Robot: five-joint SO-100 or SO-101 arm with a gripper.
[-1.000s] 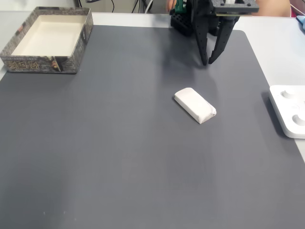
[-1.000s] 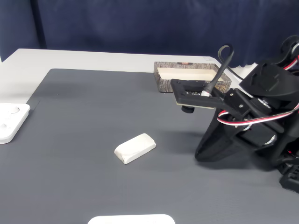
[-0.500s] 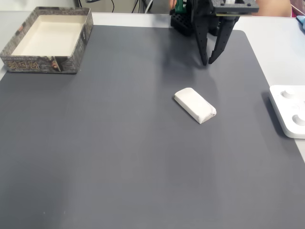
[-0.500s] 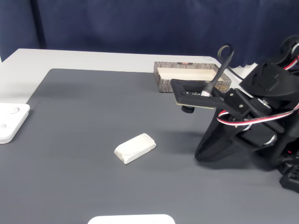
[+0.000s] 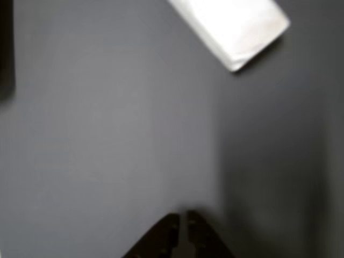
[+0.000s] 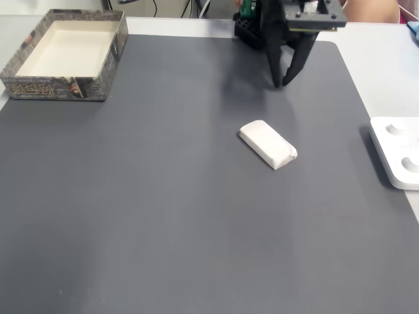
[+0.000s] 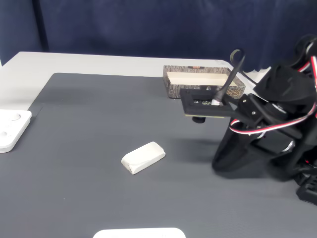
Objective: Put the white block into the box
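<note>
While the white block point(image 6: 268, 144) lies on the grey mat point(image 6: 163, 196), the tool point(image 6: 283, 84) hangs slightly parted, empty.

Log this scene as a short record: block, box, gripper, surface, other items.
block: white block lies flat on the mat, angled, untouched
box: box open on top, nothing in it, at the mat's far left corner in a fixed view
gripper: gripper jaws slightly apart, holding nothing, tips pointing down at the mat's far edge, apart from the block
surface: dark grey mat on a pale table
other items: white device at the right edge, off the mat
task state: block not yet picked up
</note>
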